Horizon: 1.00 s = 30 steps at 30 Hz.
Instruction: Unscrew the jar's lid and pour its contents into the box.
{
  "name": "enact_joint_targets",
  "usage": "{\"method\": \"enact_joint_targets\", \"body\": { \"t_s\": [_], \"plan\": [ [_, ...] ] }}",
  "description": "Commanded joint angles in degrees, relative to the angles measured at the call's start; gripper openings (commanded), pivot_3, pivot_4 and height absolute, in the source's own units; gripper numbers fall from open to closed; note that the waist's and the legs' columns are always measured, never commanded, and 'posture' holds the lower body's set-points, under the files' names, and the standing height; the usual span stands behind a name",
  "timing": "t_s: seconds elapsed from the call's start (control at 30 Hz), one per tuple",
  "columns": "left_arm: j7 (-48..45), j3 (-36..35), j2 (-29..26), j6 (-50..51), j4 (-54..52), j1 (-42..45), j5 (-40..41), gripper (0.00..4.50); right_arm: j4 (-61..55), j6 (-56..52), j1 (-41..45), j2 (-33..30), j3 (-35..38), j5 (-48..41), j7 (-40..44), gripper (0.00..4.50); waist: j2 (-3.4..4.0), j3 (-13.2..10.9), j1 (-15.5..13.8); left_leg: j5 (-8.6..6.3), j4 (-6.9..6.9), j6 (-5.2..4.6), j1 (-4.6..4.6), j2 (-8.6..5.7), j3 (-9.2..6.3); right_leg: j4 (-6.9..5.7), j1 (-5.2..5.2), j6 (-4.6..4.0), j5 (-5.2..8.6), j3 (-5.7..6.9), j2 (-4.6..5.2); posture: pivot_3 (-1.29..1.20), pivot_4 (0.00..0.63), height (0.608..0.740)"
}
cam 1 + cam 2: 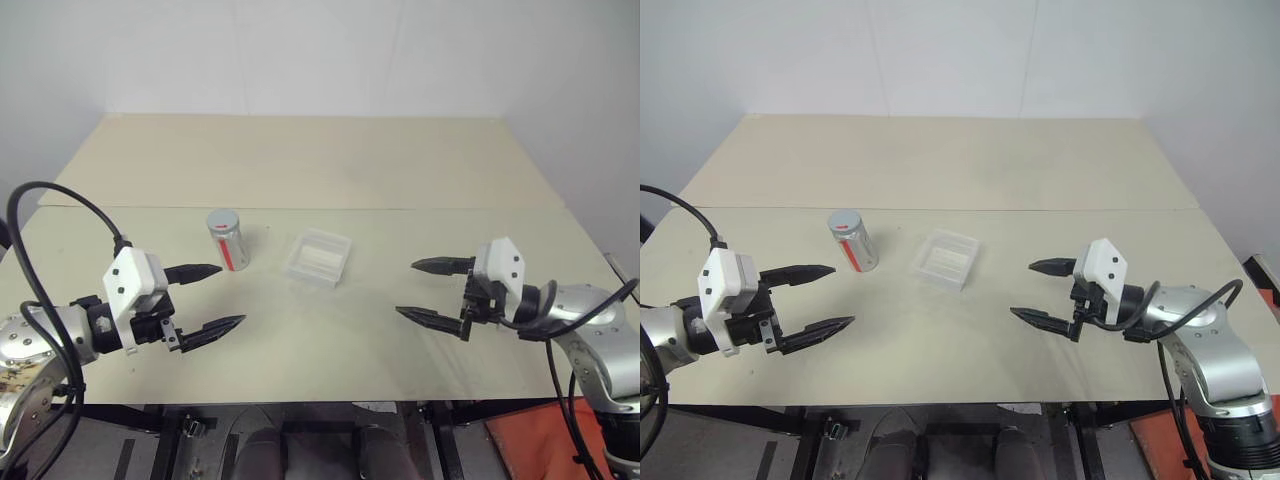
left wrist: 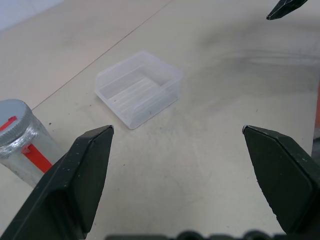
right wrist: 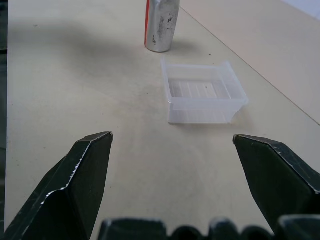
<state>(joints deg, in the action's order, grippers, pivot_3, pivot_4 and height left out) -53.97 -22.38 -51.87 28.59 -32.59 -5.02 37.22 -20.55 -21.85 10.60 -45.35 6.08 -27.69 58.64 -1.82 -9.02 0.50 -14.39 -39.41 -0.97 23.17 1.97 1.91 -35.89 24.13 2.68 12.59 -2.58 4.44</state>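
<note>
The contents are staying hidden behind the jar's (image 1: 228, 240) silvery wall. The left gripper (image 1: 213, 298) at 8 o'clock and the right gripper (image 1: 428, 291) at 4 o'clock are hovering level, fingers spread wide, holding nothing. Farther in, the box (image 1: 318, 257) is sitting empty at centre, the jar standing upright at its 9 o'clock, the lid (image 1: 222, 220) still on.

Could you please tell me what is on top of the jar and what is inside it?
The grey lid sits on the jar, closing its mouth. Whatever is inside cannot be seen: the lid and the silvery body cover it.
</note>
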Motion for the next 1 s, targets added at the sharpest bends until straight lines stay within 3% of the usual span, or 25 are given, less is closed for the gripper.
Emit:
{"method": "enact_joint_targets", "body": {
  "t_s": [0.03, 0.4, 0.67, 0.77, 1.0],
  "plan": [
    [-0.33, 0.57, -0.31, -1.82, -0.05, 1.61, -1.02, 4.48, -0.55, 1.67, 0.58, -0.18, 0.60, 0.05, 0.36, 4.50, 0.00, 0.00, -0.03, 0.00, 0.00, 0.00, 0.00, 0.00, 0.00, 0.00, 0.00, 0.00, 0.00, 0.00, 0.00, 0.00, 0.150, 0.740],
    [-0.16, 3.16, 1.60, -3.89, 1.71, 3.21, -3.31, 4.48, 0.26, 1.48, 1.98, -0.37, 0.42, 0.50, -0.03, 4.50, 0.00, 0.00, 0.05, 0.00, 0.00, 0.00, 0.00, 0.00, 0.00, 0.00, 0.01, 0.00, 0.00, 0.00, 0.00, 0.00, 0.150, 0.740],
    [5.57, 1.83, 4.50, -3.17, 3.29, -0.16, -7.45, 4.48, -1.97, 0.18, 0.10, -1.55, 1.83, -0.38, -0.52, 4.50, 0.00, 0.00, 0.10, 0.00, 0.01, 0.00, 0.00, 0.00, 0.00, 0.00, 0.01, 0.00, 0.00, 0.00, 0.00, 0.00, 0.150, 0.740],
    [11.16, 2.22, 8.64, -3.25, 3.44, 0.22, -9.06, 4.48, -2.57, -0.05, -0.32, -1.60, 1.88, -0.64, -0.88, 4.50, 0.00, 0.00, 0.09, 0.00, 0.01, 0.00, -0.01, 0.00, -0.01, -0.02, -0.01, 0.00, -0.01, 0.00, 0.00, 0.00, 0.150, 0.740],
    [33.06, 7.59, 28.40, -2.73, 1.12, 0.19, -15.79, 4.48, -3.05, 0.15, 0.26, -2.66, 1.53, -0.44, 0.07, 4.50, -0.04, 0.02, -0.35, 0.00, 0.00, 0.00, 0.01, -0.05, -0.06, 0.00, -0.05, 0.03, -0.04, -0.01, 0.04, 0.00, 0.150, 0.740]
  ]
}}
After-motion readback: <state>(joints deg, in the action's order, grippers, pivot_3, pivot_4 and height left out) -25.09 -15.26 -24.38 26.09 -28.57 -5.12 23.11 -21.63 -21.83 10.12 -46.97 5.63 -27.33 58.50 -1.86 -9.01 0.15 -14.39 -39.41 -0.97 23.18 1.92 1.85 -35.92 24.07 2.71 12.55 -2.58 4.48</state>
